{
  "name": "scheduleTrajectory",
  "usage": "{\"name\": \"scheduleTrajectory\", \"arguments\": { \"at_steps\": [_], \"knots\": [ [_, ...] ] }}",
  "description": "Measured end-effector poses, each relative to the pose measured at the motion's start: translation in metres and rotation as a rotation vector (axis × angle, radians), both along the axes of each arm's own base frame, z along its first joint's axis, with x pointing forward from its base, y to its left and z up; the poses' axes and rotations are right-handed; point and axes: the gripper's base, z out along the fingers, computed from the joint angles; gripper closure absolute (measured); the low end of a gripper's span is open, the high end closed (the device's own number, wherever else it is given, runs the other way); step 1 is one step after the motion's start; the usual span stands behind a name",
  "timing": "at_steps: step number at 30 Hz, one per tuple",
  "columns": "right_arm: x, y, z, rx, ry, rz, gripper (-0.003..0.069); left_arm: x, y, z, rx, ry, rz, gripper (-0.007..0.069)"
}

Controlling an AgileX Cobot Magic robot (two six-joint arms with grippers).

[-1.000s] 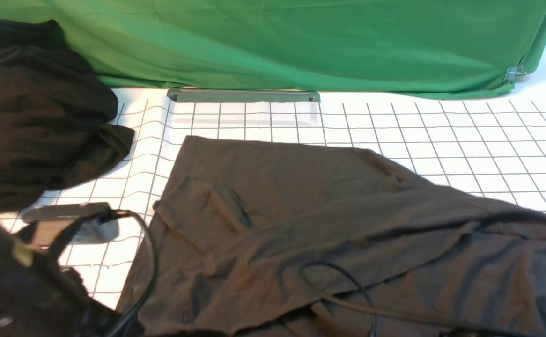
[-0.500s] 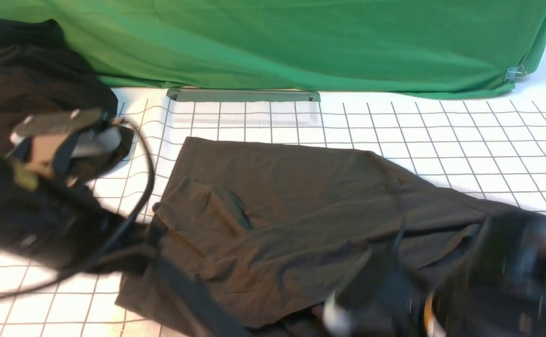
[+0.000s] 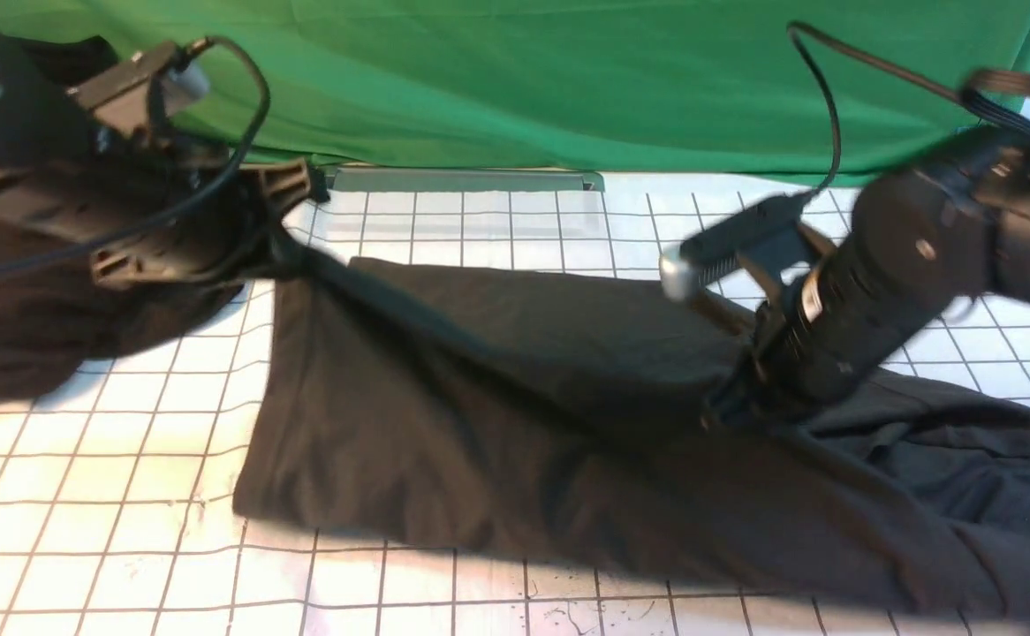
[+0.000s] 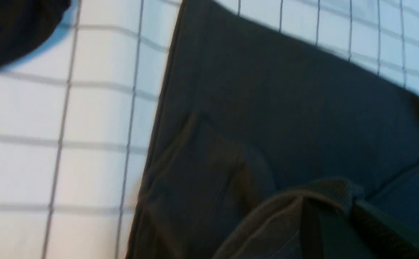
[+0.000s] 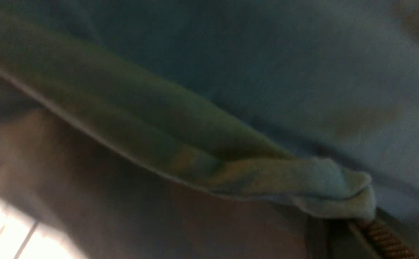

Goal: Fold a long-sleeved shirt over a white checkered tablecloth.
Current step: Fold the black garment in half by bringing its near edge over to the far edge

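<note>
The long-sleeved shirt, dark charcoal, lies stretched across the white checkered tablecloth. My left gripper is raised at the back left, shut on the shirt's edge and pulling it taut. My right gripper is shut on a fold of the shirt near the middle right. In the left wrist view, ribbed shirt fabric drapes over the left gripper above the tablecloth. In the right wrist view, a bunched hem sits pinched in the right gripper. The shirt's logo is hidden.
A deeper black garment heap lies at the far left, partly behind my left arm. The green backdrop cloth hangs along the back, with a grey bar at its foot. The black heap's edge shows in the left wrist view.
Both arms rose from the near edge and swung toward the back, carrying shirt fabric. The left went to the back left and the right to the middle right. The shirt is now drawn out flatter.
</note>
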Motion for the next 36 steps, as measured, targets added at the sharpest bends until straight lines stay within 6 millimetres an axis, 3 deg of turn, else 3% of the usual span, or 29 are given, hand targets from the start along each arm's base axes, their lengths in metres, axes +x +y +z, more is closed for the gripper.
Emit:
{"name": "scheduleTrajectory", "arguments": {
  "at_steps": [7, 15, 23, 28, 36],
  "knots": [
    [0.055, -0.01, -0.011, 0.023, -0.05, -0.081, 0.0639, 0.065, 0.001, -0.023, -0.038, -0.01, 0.024, 0.0609],
    [0.078, -0.008, -0.009, 0.032, -0.124, -0.062, 0.0622, 0.104, -0.001, -0.036, -0.005, -0.043, 0.014, 0.0609],
    [0.093, -0.015, -0.01, 0.047, -0.222, -0.053, 0.0594, 0.114, 0.001, -0.052, 0.072, -0.035, -0.013, 0.0609],
    [0.106, -0.028, -0.028, 0.039, -0.223, -0.083, 0.0519, 0.118, 0.002, -0.067, 0.097, -0.01, -0.02, 0.0609],
    [0.102, -0.031, -0.023, 0.015, -0.115, -0.11, 0.044, 0.119, 0.002, -0.069, 0.1, -0.011, -0.019, 0.0609]
  ]
}}
